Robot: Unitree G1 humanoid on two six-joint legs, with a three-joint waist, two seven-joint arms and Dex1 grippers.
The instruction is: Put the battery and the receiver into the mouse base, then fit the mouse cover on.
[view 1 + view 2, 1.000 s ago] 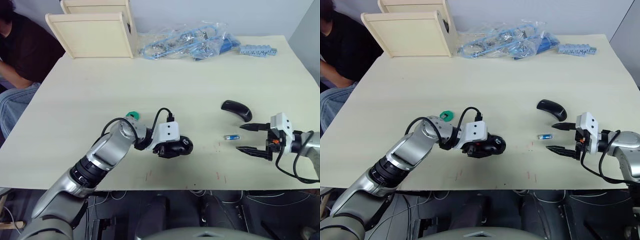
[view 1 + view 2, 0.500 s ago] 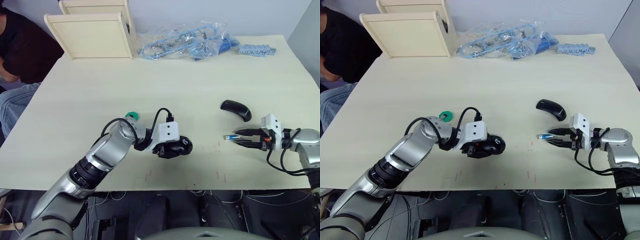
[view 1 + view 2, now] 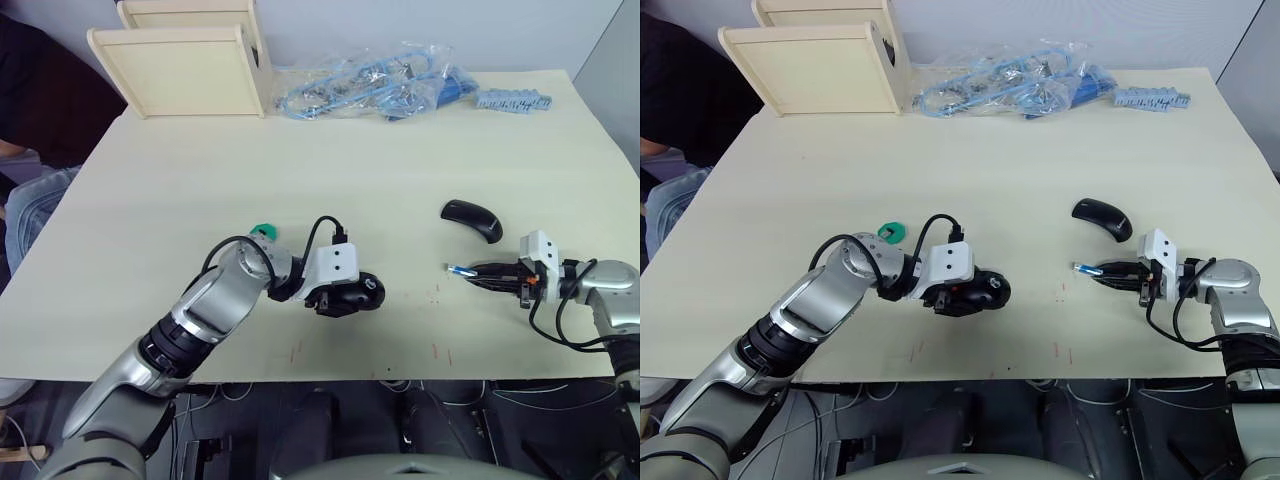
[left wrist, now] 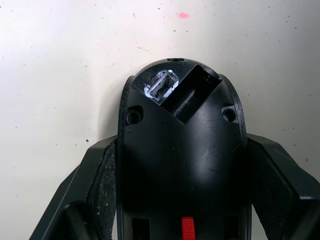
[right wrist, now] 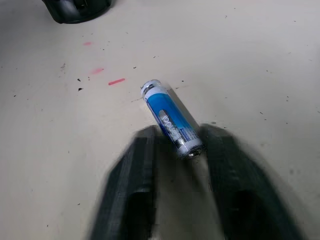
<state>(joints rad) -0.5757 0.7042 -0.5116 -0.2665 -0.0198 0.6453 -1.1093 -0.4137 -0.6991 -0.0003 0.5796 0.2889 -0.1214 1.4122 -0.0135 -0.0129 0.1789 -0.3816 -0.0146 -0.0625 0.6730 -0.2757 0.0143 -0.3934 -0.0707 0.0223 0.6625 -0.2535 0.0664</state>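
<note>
Pale cream surface (image 3: 330, 150) against a grey wall (image 3: 420, 25) — wooden boxes (image 3: 185, 60) at the back, cables on the floor below.

The mouse base (image 3: 352, 295) is a black oval body sitting near the front edge of the worktop, about mid-width, clamped between the two black fingers of the left tool (image 4: 180, 200). Its top is open: you can see a slot at one end with a silvery metal bit in it, plus a small red part further back. The battery (image 5: 172, 119) is a little blue cylinder with pale silvery ends, lying on its side toward the right part of the front edge, one end tucked between the right tool's (image 5: 175, 165) fingers. The mouse cover (image 3: 472, 219), a glossy black arched shell, lies just behind the battery, further from the front edge.
</note>
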